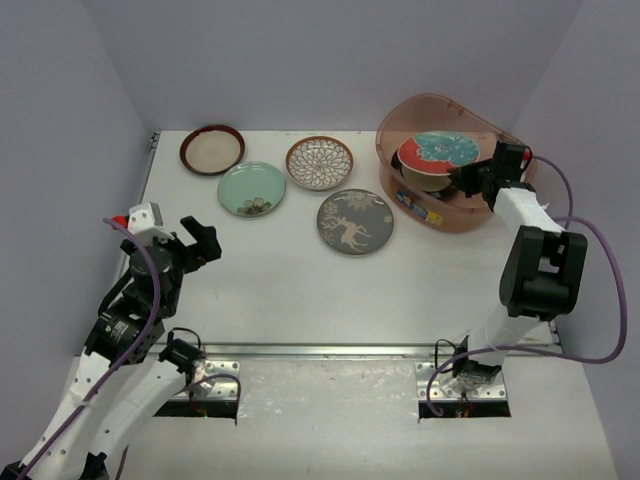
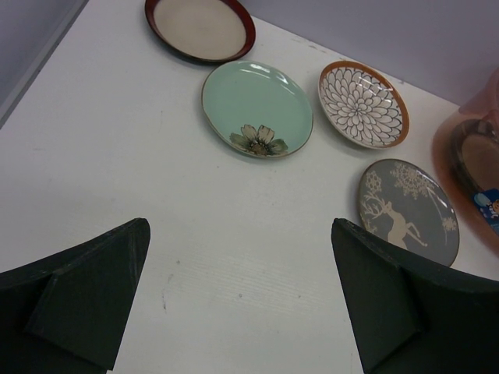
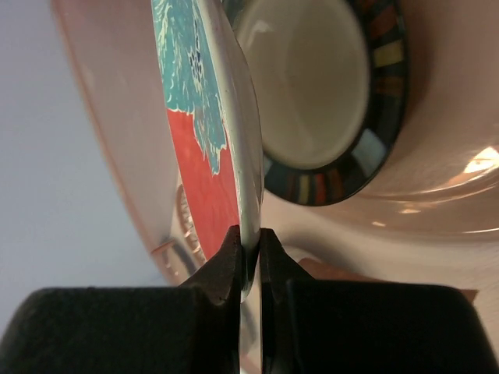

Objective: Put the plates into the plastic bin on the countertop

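Note:
My right gripper (image 1: 468,180) is shut on the rim of the red-and-teal floral plate (image 1: 438,151) and holds it over the translucent pinkish plastic bin (image 1: 400,120) at the back right. In the right wrist view the fingers (image 3: 234,261) pinch the plate's edge (image 3: 204,156) above a dark-rimmed cream plate (image 3: 312,86) inside the bin. My left gripper (image 1: 190,245) is open and empty above the countertop (image 1: 280,280) at the left. A dark-rimmed cream plate (image 1: 212,149), a mint green plate (image 1: 251,188), a brown lattice plate (image 1: 319,162) and a grey deer plate (image 1: 355,221) lie on the countertop.
The left wrist view shows the mint plate (image 2: 257,107), lattice plate (image 2: 362,104), deer plate (image 2: 408,209) and dark-rimmed plate (image 2: 199,27) ahead of my open fingers (image 2: 93,288). A metal rail (image 1: 320,351) runs along the front edge. Grey walls enclose the table.

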`<state>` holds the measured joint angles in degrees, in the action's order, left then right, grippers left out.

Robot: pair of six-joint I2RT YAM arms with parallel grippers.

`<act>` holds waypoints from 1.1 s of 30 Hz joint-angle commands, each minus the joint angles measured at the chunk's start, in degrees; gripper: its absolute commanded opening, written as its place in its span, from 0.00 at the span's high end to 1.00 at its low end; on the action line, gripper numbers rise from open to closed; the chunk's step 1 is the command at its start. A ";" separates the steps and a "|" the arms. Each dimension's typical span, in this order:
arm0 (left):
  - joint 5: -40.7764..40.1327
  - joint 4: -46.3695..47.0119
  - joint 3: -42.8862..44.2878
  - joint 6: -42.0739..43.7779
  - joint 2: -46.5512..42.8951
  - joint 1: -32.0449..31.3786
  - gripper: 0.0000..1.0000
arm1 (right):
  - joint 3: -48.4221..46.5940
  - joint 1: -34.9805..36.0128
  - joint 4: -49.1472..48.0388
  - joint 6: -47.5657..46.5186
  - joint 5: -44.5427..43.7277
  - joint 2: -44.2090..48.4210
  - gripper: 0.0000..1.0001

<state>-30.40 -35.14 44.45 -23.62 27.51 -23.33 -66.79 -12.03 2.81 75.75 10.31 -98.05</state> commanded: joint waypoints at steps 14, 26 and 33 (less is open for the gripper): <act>-0.72 1.87 0.50 0.10 2.63 -0.66 0.00 | -20.07 0.08 3.80 -6.16 1.83 -13.75 0.95; -2.22 1.11 0.40 -0.47 -1.11 -1.15 0.00 | -21.86 -0.01 15.22 -10.95 1.78 -17.65 0.47; -2.05 0.95 0.64 -0.47 0.18 -1.36 0.00 | -24.39 0.08 19.79 -12.13 1.88 -16.07 0.35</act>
<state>-31.92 -35.88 44.45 -23.90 26.95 -24.05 -87.75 -12.03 22.26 64.98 12.44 -116.83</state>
